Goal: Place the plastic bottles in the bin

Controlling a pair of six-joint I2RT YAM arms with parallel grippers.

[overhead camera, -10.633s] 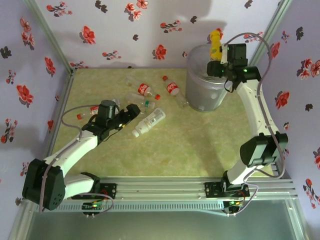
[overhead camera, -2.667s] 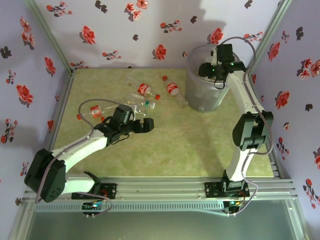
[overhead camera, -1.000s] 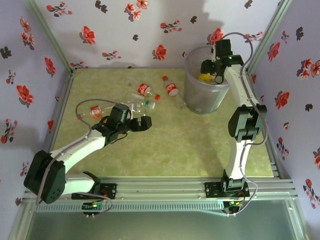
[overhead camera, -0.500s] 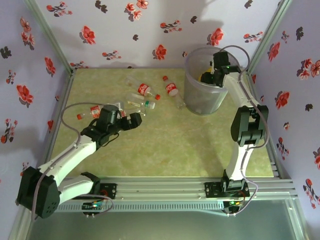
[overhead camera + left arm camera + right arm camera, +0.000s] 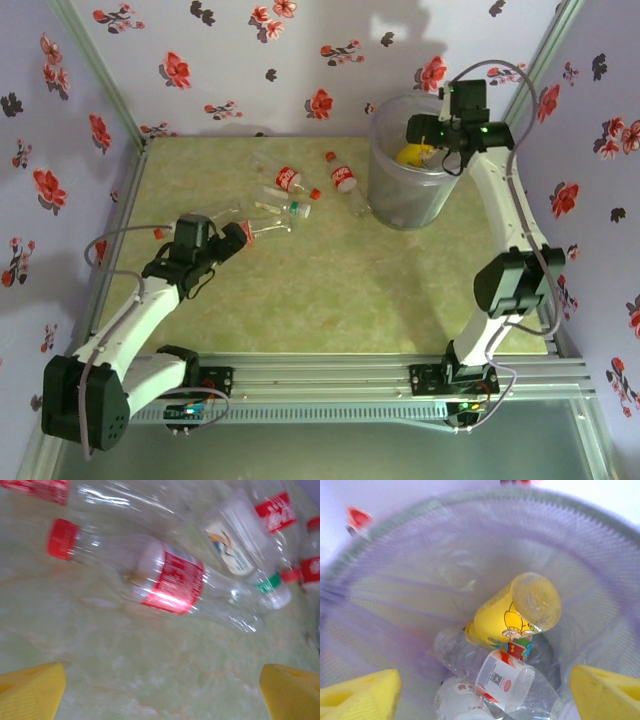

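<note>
Left arm, white tubular links with bulky black joint housings (image 5: 130, 320); right arm, white and black (image 5: 505, 205), same build. Link shells smooth and glossy, joints boxy with rounded corners. Black wrist block on each; small green lights (image 5: 487, 127) lit on the right one. Thin grey cable (image 5: 110, 236) loops free off the left forearm, and a longer grey cable (image 5: 495, 64) arcs above the right wrist. Left gripper (image 5: 160, 692) and right gripper (image 5: 482, 692): fingertips capped with matte bright-yellow wedge-shaped foam pads (image 5: 360, 697).
</note>
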